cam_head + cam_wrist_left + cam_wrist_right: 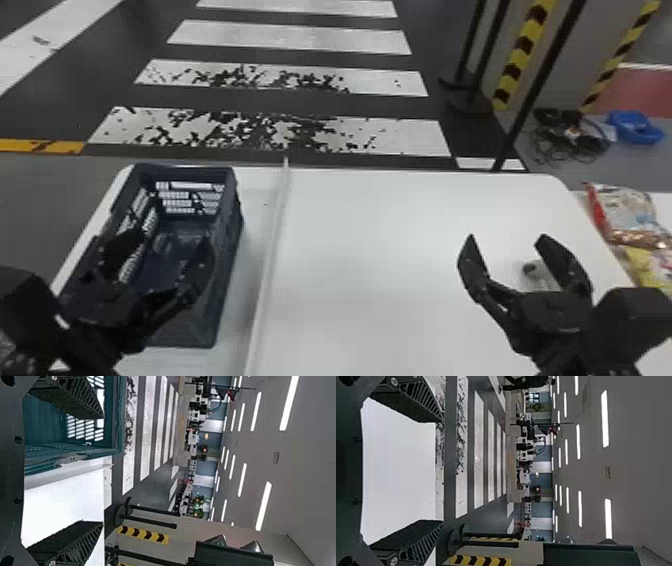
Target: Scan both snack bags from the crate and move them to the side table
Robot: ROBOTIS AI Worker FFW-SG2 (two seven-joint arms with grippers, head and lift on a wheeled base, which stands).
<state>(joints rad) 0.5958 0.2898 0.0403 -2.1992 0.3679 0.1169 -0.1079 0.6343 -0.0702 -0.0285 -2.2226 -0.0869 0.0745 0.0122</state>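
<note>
At the lower left of the frame, the left gripper hung over the dark blue crate, its two fingers well apart. To the right of the crate, a thin white strip ran up the white table from the bottom edge of the frame. The right gripper was at the lower right, above the table, its fingers apart too — and a small pale object lay partly hidden behind its right-hand finger. At the right edge of the frame, both snack bags lay on the side table: the silver-and-red bag higher up, the yellow bag just below it. Cables and a blue object lay on the floor at the upper right.
</note>
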